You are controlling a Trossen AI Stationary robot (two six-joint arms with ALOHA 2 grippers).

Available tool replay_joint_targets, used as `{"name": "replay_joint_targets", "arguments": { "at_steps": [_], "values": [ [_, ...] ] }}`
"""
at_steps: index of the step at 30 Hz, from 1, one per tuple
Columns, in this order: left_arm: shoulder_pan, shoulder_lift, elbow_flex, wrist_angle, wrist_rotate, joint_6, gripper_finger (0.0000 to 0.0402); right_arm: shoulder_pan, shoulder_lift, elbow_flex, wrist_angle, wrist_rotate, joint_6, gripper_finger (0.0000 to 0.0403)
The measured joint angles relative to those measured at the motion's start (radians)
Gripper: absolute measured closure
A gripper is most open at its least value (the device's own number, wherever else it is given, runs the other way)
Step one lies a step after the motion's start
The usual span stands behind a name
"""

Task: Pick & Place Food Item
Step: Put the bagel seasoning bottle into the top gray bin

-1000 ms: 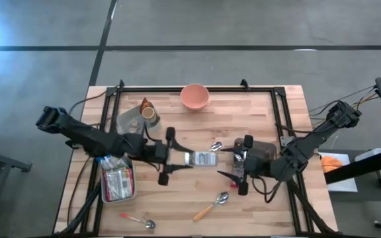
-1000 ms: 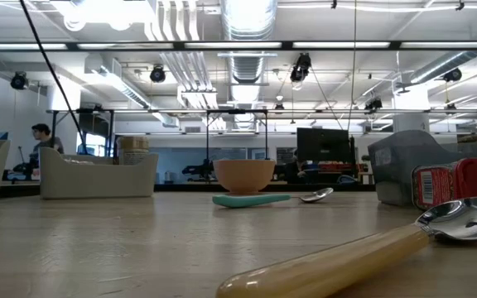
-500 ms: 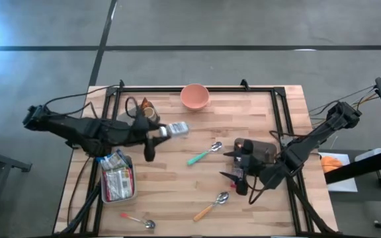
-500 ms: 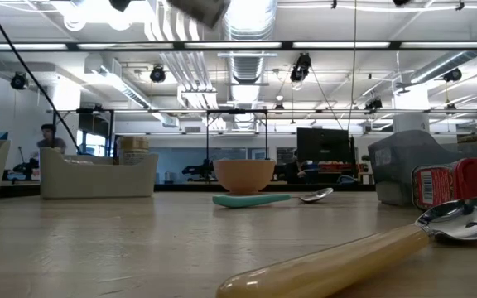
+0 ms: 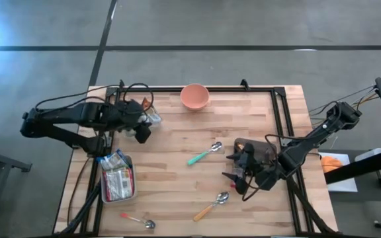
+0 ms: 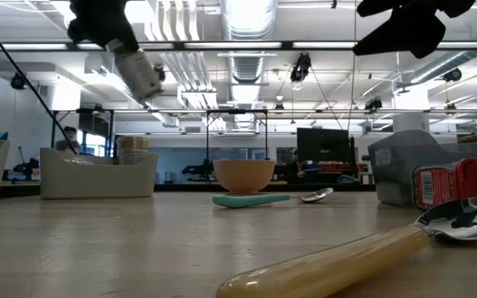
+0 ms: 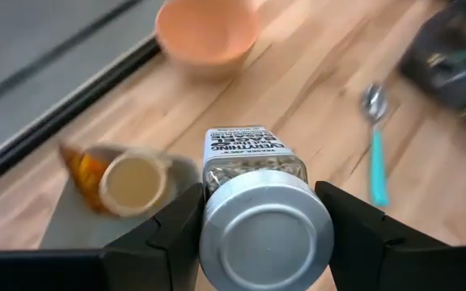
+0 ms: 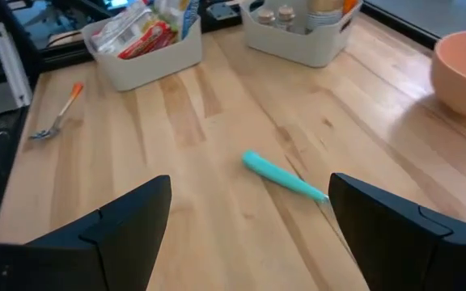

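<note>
Left gripper (image 7: 257,234) holds a small glass spice jar (image 7: 254,166) with a metal screw lid (image 7: 265,234), fingers (image 7: 164,234) closed on either side just behind the lid. Jar hangs in the air above the grey bin (image 5: 132,120) at the tabletop's (image 5: 177,192) back left, near the pink bowl (image 5: 194,96). Judged: rigid, light, smooth glass, so slippery and breakable if dropped; the grip near the lid looks like the sound place to take it. Right gripper (image 5: 238,170) waits over the right side, fingers spread wide, holding nothing.
</note>
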Motion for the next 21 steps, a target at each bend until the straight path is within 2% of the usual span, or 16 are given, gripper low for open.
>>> {"name": "replay_joint_targets", "arguments": {
  "at_steps": [5,12,21],
  "values": [
    [0.058,0.009,0.0,-0.123,0.08,-0.041,0.0204,0.0,0.0,0.003,0.009,-0.005,-0.035,0.0069],
    [0.12,0.088,0.0,-0.267,0.094,-0.047,0.0204,0.0,0.0,0.003,0.011,-0.009,-0.045,0.0069],
    [0.192,0.212,0.0,-0.292,0.14,0.041,0.0204,0.001,0.0,0.002,0.008,-0.012,-0.046,0.0069]
  ]
}}
